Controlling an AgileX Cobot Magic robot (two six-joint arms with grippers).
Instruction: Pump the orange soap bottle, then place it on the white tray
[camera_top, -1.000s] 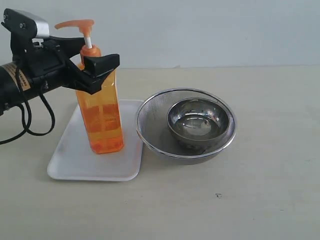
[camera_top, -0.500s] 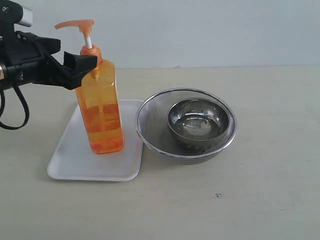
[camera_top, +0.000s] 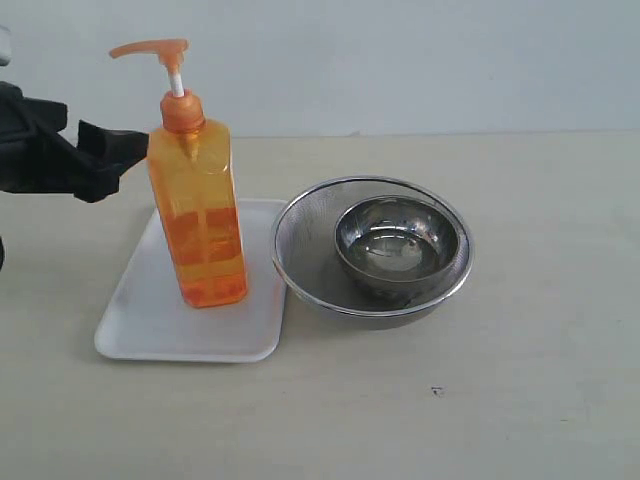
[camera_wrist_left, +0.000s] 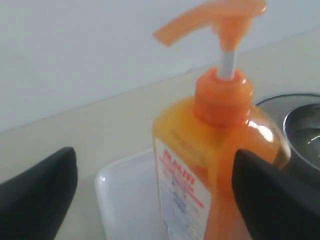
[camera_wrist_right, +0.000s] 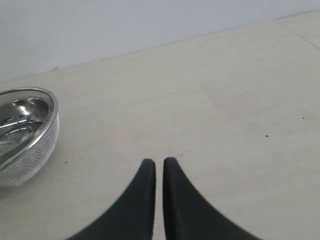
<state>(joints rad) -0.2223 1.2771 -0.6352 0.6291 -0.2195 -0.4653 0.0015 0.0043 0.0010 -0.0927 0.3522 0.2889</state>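
The left end effector (camera_top: 103, 158) backs away, jaws wide open and now clear of the orange soap bottle (camera_top: 200, 220). The bottle stands upright on the white tray (camera_top: 150, 325), beside the mesh bowl (camera_top: 300, 262). Placement looks done. The right end effector (camera_wrist_right: 159, 167) hovers closed over the worktop (camera_top: 500, 380).
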